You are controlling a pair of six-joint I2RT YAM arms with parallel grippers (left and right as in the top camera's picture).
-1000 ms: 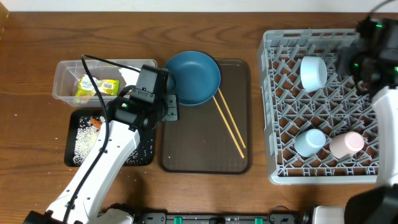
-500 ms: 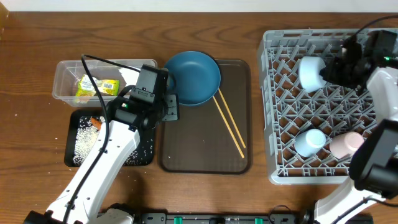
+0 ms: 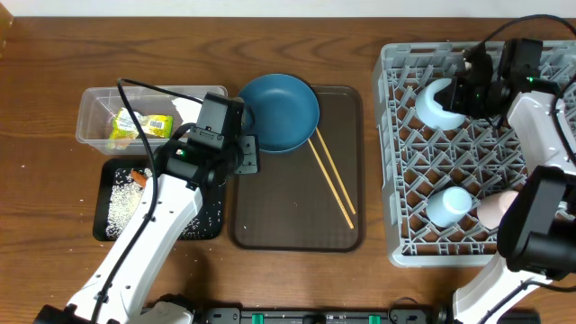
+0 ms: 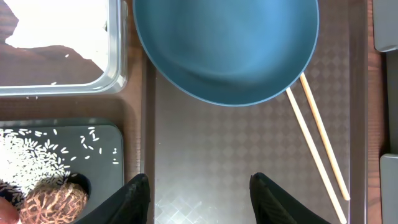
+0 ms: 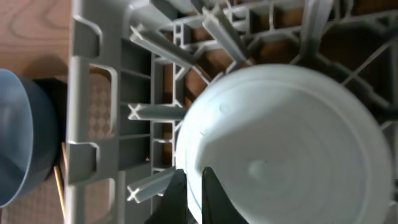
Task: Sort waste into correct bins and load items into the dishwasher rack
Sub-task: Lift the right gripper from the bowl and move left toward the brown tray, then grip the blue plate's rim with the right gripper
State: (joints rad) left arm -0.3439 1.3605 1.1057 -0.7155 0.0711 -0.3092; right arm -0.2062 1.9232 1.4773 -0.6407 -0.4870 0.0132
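The right gripper is all but closed, its two dark fingers pushing against the pale bowl; the bowl is tilted at the far-left part of the dishwasher rack, its smooth glazed round against the grey pegs; whether it already rests on them cannot be told. The step in hand looks like seating this bowl; the next move probably calls for leaning it between two rows of pegs and only then moving the closed fingers away, since a glossy bowl may slide on hard plastic. Nearer the front of the rack lie the light-blue cup and the pink cup, already loaded.

The left gripper stands about half open with nothing between its fingers; it hovers over the dimpled brown serving tray, just short of the blue plate, a broad, shallow, matte round; the thin wooden chopsticks lie slanted beside it, one end tucked at the plate's edge. Plate and chopsticks remain to be loaded. To the left, rice grains and a rough brown biscuit piece sit in the black tray; the yellow-green wrapper sits in the clear tub.
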